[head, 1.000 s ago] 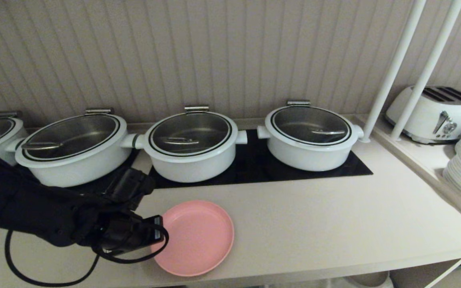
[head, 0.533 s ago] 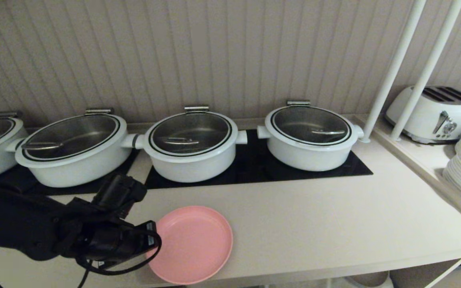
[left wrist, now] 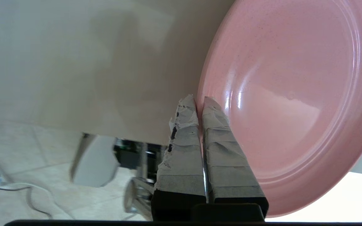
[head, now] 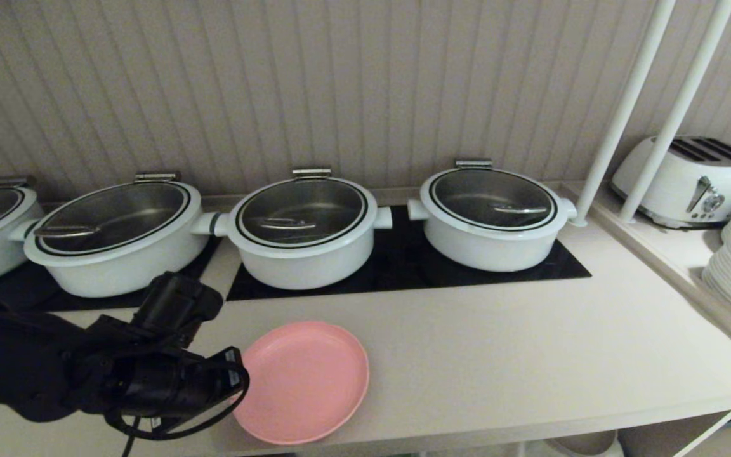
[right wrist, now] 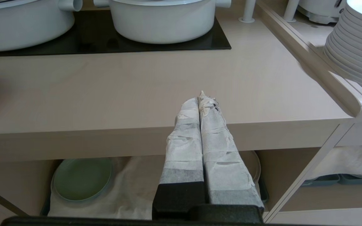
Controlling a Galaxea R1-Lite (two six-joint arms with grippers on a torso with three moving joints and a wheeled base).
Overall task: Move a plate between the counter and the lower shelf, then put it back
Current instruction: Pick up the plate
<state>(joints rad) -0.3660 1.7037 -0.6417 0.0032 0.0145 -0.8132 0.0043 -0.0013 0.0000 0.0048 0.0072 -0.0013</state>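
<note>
fingers (left wrist: 214, 125) pinch plate (head: 305, 381) rim, seen only in left wrist view.

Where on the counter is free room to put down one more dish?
The counter is bare between the pink plate and the raised ledge at the right, in front of the black hob panel. The back row is crowded with white pots. The left front is taken by the left pincer, shut on the plate's rim.

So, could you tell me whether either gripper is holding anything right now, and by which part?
The left gripper is shut on the pink plate, pinching its near-left rim. The right gripper is shut and holds nothing.
</note>
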